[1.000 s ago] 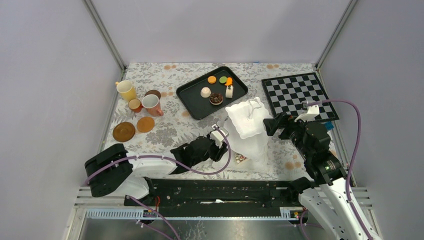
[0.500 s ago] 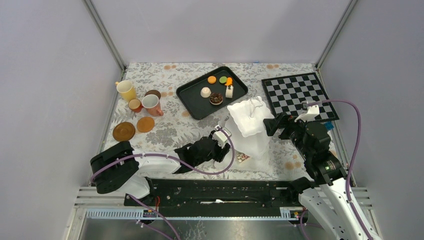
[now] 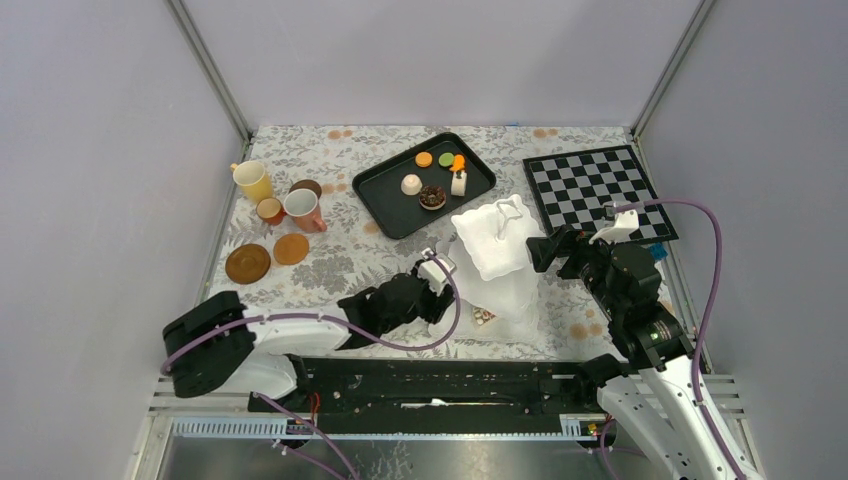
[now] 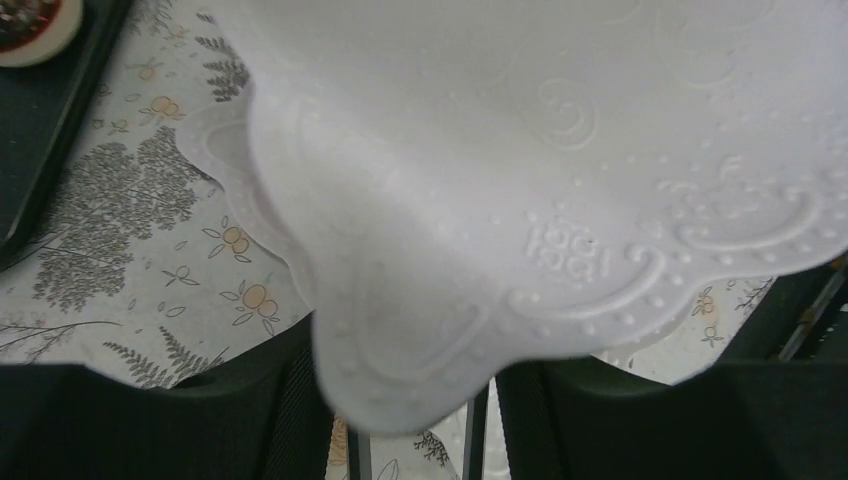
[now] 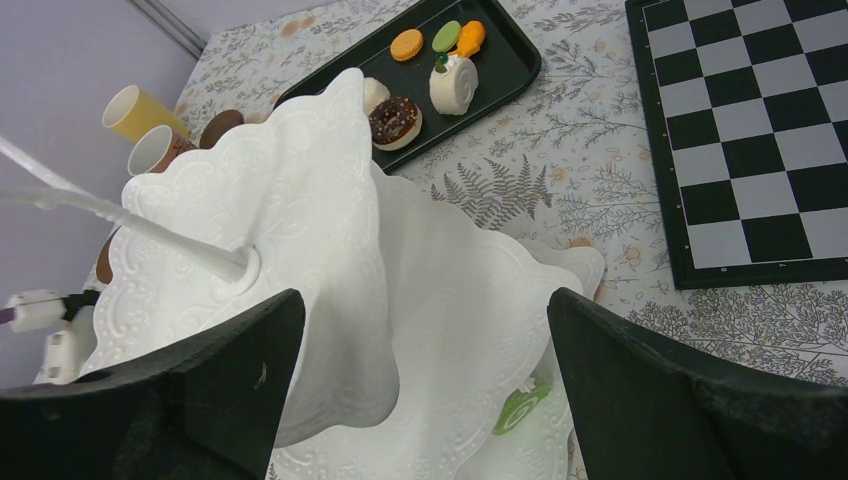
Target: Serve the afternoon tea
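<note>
The white three-tier stand point(image 3: 495, 255) leans, tilted, at the table's front middle. My left gripper point(image 3: 438, 288) is at its lower left, and a lobe of a tier's edge point(image 4: 420, 330) sits over my part-open fingers. My right gripper point(image 3: 545, 250) is open, its jaws wide, to the right of the upper tiers point(image 5: 300, 250), not touching them. A green swirl cake point(image 5: 520, 405) lies on a lower tier. Several toy cakes and macarons, among them a chocolate donut point(image 3: 432, 196), lie on the black tray point(image 3: 380, 190).
A yellow cup point(image 3: 252, 180), a pink cup point(image 3: 300, 208) and two small brown cups stand at the far left. Two brown saucers point(image 3: 247, 263) lie in front of them. A chessboard point(image 3: 595, 190) lies at the back right, behind the right arm.
My left gripper moved right, then back left and a little away, and the stand's tilt shifted with it. The right arm has not moved.
</note>
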Available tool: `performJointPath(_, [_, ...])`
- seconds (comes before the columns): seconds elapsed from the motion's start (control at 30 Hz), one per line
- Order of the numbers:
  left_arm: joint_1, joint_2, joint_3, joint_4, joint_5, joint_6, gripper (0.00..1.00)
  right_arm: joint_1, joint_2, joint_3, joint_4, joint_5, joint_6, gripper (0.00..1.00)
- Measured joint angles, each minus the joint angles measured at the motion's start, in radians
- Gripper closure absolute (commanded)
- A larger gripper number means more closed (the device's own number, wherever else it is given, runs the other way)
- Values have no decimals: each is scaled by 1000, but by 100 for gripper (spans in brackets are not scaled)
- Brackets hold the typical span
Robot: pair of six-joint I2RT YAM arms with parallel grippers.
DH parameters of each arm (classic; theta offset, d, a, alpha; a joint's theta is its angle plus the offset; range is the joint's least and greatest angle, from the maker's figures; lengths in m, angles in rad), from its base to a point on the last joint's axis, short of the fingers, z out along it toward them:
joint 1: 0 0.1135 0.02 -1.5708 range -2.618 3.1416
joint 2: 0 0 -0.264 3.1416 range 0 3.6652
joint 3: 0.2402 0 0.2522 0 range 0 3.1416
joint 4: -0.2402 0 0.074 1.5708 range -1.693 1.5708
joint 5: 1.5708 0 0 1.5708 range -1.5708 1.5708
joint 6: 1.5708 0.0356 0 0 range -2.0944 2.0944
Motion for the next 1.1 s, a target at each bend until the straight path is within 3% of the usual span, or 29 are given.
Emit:
performJointPath(0.33, [0, -200, -48, -122, -42, -66, 46, 0, 0, 0, 0, 0, 0, 2])
performJointPath(0.73, [28, -307, -40, -500, -234, -277, 50, 0, 24, 12, 0, 3, -5, 2])
performJointPath(0.97, [252, -362, 43, -627, -245, -308, 49, 0, 76, 42, -2, 18, -22, 2])
performJointPath(1.1, [452, -307, 171, -613, -145, -298, 49, 0, 98, 46, -5, 31, -26, 2])
